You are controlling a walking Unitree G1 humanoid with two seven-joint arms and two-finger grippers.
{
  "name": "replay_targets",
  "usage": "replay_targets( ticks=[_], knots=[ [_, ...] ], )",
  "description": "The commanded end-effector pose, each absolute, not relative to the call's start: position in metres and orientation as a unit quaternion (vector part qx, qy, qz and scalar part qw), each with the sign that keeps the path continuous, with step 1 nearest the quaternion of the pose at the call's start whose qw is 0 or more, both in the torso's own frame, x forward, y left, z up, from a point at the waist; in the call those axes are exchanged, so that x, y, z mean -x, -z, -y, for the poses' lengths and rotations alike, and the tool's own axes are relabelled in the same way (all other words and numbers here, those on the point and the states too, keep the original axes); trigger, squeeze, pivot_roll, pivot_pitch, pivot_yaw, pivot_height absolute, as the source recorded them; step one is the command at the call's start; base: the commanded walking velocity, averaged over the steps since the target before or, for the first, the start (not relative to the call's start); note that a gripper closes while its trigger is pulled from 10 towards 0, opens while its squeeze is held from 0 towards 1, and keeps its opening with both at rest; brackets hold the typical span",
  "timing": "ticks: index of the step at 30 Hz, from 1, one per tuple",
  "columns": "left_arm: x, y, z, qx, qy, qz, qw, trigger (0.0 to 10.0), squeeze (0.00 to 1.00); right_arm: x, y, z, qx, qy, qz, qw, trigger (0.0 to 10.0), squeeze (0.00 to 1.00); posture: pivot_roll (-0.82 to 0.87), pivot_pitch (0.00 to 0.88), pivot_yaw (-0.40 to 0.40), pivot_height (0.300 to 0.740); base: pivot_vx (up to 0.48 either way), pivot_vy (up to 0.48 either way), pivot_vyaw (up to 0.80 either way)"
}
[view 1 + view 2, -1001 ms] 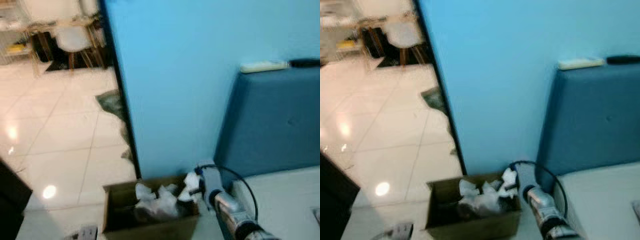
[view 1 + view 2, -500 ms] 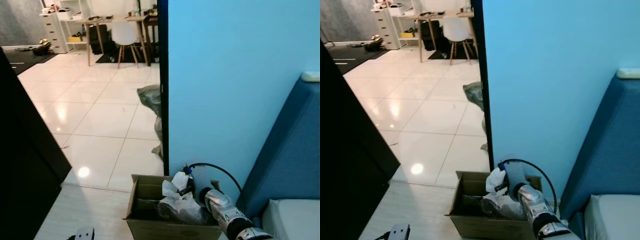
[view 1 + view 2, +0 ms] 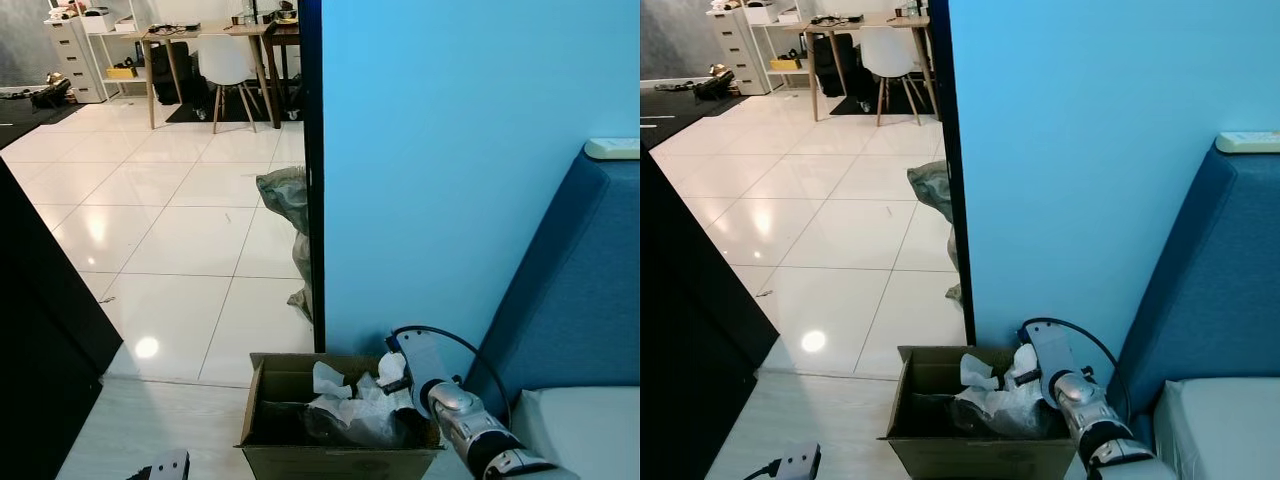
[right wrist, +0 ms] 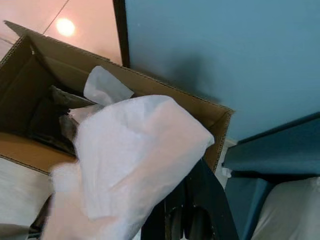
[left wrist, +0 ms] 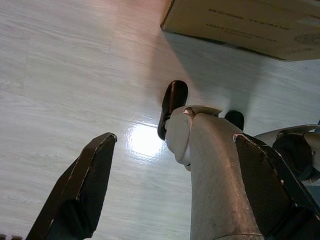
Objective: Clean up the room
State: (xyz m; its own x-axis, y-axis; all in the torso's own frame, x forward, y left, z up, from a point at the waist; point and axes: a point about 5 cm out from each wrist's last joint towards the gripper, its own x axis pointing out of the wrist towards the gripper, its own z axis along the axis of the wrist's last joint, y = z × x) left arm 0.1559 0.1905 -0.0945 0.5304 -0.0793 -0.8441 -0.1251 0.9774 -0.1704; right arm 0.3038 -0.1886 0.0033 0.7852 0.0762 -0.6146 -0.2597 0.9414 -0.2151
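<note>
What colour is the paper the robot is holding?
White; the crumpled paper shows best in the right wrist view.

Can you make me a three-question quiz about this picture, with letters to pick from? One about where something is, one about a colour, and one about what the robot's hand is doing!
1. Where is the cardboard box?
A. On the floor by the blue wall
B. On the wooden desk
C. On the bed

2. What colour is the chair at the desk?
A. Red
B. White
C. Green

3. What is the right gripper doing?
A. Hanging free
B. Pushing a door
C. Holding crumpled white paper above the box

Answers: 1 A, the box stands on the floor below the wall. 2 B, its seat shell is white. 3 C, the right wrist view shows paper pinched in the fingers, box below.
</note>
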Motion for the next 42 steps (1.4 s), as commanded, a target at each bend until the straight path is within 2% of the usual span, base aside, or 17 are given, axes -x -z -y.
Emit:
replay_targets(
  ticks=[1, 13, 29, 42],
  knots=[
    [-0.152, 0.095, -0.194, 0.105, -0.015, -0.487, 0.867, 10.0, 0.0, -0.3, 0.002, 0.186, 0.149, -0.093, -0.332, 0.927, 10.0, 0.0, -0.07, 0.025, 0.016, 0.731, 0.409, 0.0, 0.0],
    [-0.151, 0.096, -0.196, 0.107, -0.02, -0.489, 0.866, 10.0, 0.0, -0.295, 0.007, 0.188, 0.148, -0.094, -0.354, 0.919, 10.0, 0.0, -0.07, 0.029, 0.021, 0.731, 0.376, 0.0, 0.0],
    [-0.149, 0.097, -0.193, 0.115, -0.018, -0.49, 0.864, 10.0, 0.0, -0.287, 0.014, 0.198, 0.178, -0.097, -0.402, 0.893, 10.0, 0.0, -0.07, 0.041, 0.025, 0.731, 0.0, 0.0, 0.0],
    [-0.139, 0.1, -0.197, 0.113, -0.018, -0.498, 0.86, 10.0, 0.0, -0.287, 0.013, 0.202, 0.175, -0.09, -0.407, 0.892, 10.0, 0.0, -0.05, 0.091, 0.02, 0.731, 0.0, 0.0, 0.0]
  ],
)
